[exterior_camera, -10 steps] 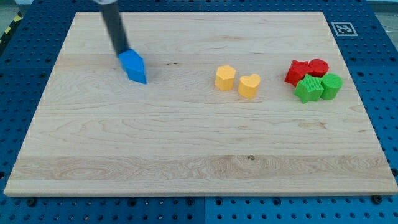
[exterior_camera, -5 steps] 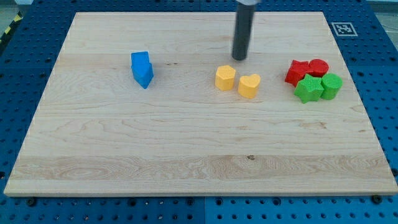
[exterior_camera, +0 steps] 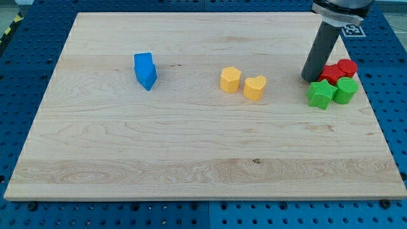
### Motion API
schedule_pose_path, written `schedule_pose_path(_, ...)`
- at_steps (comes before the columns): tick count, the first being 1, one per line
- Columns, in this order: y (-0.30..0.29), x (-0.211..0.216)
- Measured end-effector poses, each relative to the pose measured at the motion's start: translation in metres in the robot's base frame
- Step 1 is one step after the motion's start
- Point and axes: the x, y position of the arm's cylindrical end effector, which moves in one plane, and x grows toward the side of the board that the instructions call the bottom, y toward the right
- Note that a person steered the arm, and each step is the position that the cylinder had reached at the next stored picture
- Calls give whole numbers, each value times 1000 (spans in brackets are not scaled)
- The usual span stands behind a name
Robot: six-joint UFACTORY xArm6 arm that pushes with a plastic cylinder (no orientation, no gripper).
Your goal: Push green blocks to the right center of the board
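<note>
My tip (exterior_camera: 311, 77) stands at the right-hand side of the board (exterior_camera: 191, 146), pressed against the left flank of a tight cluster of four blocks. The rod (exterior_camera: 322, 51) is a smooth, matte dark cylinder, widening at the view's top into a broader collar. It carries no jaws at all, so there is nothing to report as wide, narrow or holding.

The green star block (exterior_camera: 320, 94) lies at about five o'clock from my tip, just beside it; its points are ridged and the plastic shows fine layered lines. The green round block (exterior_camera: 346, 90) touches the star on the star's three o'clock side. Both sit at the right centre of the board, near its right edge. At their twelve o'clock are the red star block (exterior_camera: 329, 74), partly hidden by the rod, and the red round block (exterior_camera: 347, 67), touching one another and the greens.

The yellow hexagon-like block (exterior_camera: 230, 79) and the yellow heart block (exterior_camera: 255, 88) lie near the board's middle, at nine o'clock from my tip, close together but apart. The two blue blocks (exterior_camera: 145, 70), a cube and a triangular one, lie touching each other, well apart at far left.

The board is pale wood with lengthwise grain. It rests on a blue perforated base (exterior_camera: 25, 76). A printed square marker (exterior_camera: 351, 29) sits at the board's top right corner.
</note>
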Motion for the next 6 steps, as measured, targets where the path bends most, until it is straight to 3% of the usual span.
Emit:
schedule_pose_path(2, -55, 31)
schedule_pose_path(3, -51, 51)
schedule_pose_path(6, 4, 54)
